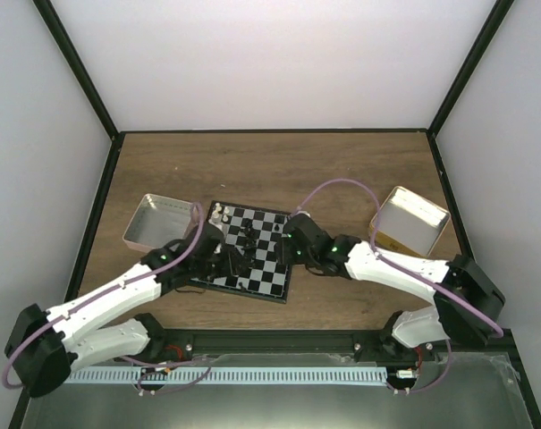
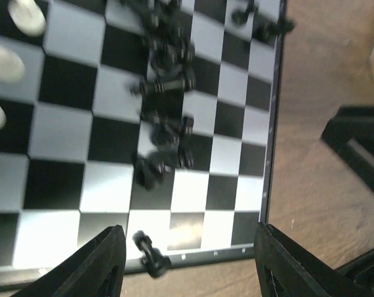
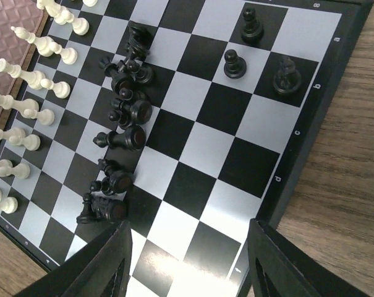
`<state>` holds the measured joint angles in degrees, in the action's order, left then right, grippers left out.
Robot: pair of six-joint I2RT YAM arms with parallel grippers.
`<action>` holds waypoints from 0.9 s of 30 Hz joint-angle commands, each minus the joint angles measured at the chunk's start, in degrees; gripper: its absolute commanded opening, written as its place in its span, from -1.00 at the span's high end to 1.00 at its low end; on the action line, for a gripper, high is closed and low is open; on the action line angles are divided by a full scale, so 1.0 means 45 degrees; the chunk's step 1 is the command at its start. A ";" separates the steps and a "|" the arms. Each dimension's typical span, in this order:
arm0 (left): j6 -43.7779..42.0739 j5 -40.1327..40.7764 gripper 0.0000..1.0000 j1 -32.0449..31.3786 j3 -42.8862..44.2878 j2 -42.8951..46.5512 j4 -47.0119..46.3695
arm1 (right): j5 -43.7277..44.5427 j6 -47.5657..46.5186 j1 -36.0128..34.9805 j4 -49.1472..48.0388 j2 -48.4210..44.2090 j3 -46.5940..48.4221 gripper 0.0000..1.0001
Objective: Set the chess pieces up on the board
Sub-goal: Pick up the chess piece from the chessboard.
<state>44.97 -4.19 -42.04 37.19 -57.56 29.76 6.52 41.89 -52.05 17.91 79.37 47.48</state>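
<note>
Small board (image 1: 270, 268) lying between both arms. Cream white pieces (image 3: 32, 80) standing in rows along 1 edge. Most black pieces (image 3: 122, 117) toppled in a heap down the middle, 3 upright near 1 corner. 1 stray black piece (image 2: 149, 250) lying on the rim. Left gripper (image 2: 188, 230) over that rim, jaws apart, empty. Right gripper (image 3: 190, 226) over the opposite edge, jaws apart, empty. Probably tiny, light, hard, slick, quick to roll or tip. Best pinched at the narrow waist, gently.

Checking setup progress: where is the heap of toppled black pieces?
In the right wrist view, the heap of black pieces lies strung along the middle of the board, between the white pieces on the left and three upright black pieces at upper right.
</note>
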 commanded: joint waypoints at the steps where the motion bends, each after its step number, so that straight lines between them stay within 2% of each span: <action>1: 0.2678 0.0621 -0.19 -0.1701 0.0188 -0.0960 0.0553 | -0.0005 -0.0060 0.0277 -0.0618 -0.0743 -0.0550 -0.05; 7: 0.3672 0.0374 -0.12 -0.2829 0.0563 -0.2634 0.0995 | 0.0032 -0.0192 0.0463 -0.0921 -0.1397 -0.1232 -0.04; 11: 0.3688 -0.0056 0.09 -0.2958 0.0864 -0.3584 0.0934 | 0.0078 -0.0188 0.0493 -0.1003 -0.1709 -0.1511 -0.03; 27: 0.3947 0.0675 0.16 -0.2995 0.1217 -0.4728 0.1089 | 0.0568 -0.0209 0.0552 -0.1051 -0.2414 -0.1961 -0.01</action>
<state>61.76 -2.70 -55.22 40.97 -78.04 33.89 6.94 41.06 -50.00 13.65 69.67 39.24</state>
